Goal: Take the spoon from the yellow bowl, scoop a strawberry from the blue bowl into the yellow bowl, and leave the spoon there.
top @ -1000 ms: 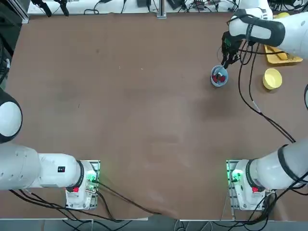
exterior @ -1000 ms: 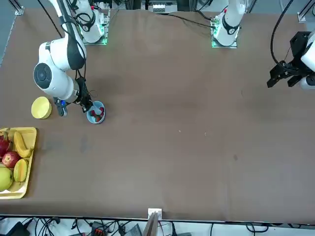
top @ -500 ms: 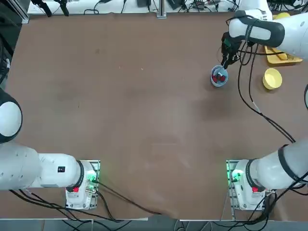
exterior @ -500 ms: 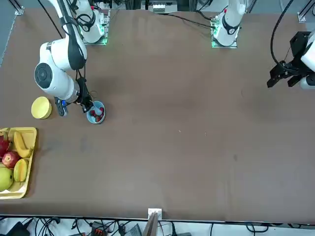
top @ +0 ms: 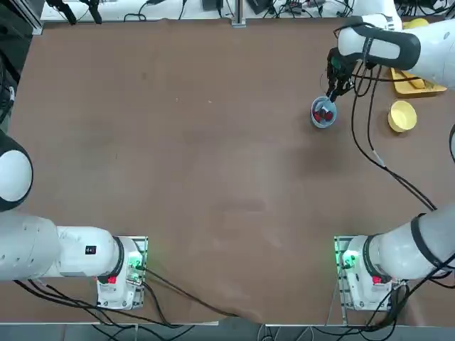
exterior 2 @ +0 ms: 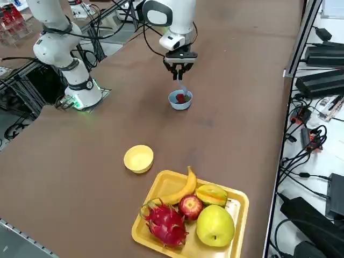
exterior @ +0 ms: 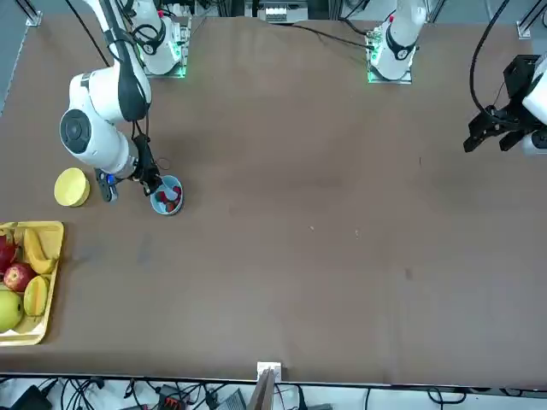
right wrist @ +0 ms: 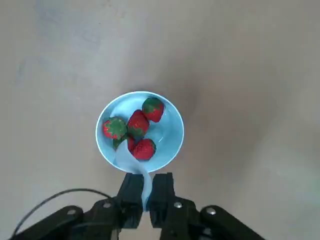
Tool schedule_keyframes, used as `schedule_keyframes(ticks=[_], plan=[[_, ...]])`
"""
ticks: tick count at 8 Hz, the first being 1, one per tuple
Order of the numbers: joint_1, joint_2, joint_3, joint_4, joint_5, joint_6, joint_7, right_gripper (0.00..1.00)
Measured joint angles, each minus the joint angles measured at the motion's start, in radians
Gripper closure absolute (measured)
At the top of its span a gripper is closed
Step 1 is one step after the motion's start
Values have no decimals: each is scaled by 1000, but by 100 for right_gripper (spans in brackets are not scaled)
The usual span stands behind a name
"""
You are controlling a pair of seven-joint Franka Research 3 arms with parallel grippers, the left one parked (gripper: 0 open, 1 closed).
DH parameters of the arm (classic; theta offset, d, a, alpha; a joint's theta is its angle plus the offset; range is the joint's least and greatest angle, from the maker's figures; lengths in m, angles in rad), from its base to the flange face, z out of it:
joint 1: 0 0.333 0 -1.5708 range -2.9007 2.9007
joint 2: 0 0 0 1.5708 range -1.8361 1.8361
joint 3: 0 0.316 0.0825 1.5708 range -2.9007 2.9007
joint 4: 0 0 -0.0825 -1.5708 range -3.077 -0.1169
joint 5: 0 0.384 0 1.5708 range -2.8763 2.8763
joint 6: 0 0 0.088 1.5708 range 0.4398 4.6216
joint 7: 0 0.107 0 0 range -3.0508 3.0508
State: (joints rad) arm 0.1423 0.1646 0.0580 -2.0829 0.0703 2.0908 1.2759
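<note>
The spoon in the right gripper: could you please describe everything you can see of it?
The spoon is small, pale blue-white and plastic-looking. The right gripper is shut on its handle, holding it over the blue bowl. Its scoop end reaches down into the bowl among the strawberries, touching or nearly touching them; whether it carries one cannot be told. The yellow bowl sits apart, without it.

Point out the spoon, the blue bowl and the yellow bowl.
spoon (right wrist: 131,161): right wrist view, on its pale bowl end among the strawberries.
blue bowl (right wrist: 169,131): right wrist view, on its bare inner wall.
yellow bowl (exterior 2: 138,158): right side view, on its empty inside.
</note>
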Motion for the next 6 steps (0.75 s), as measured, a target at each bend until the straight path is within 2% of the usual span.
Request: schedule_keyframes(ticks=[6], plan=[[0,0,0,3,4,8,0,89]])
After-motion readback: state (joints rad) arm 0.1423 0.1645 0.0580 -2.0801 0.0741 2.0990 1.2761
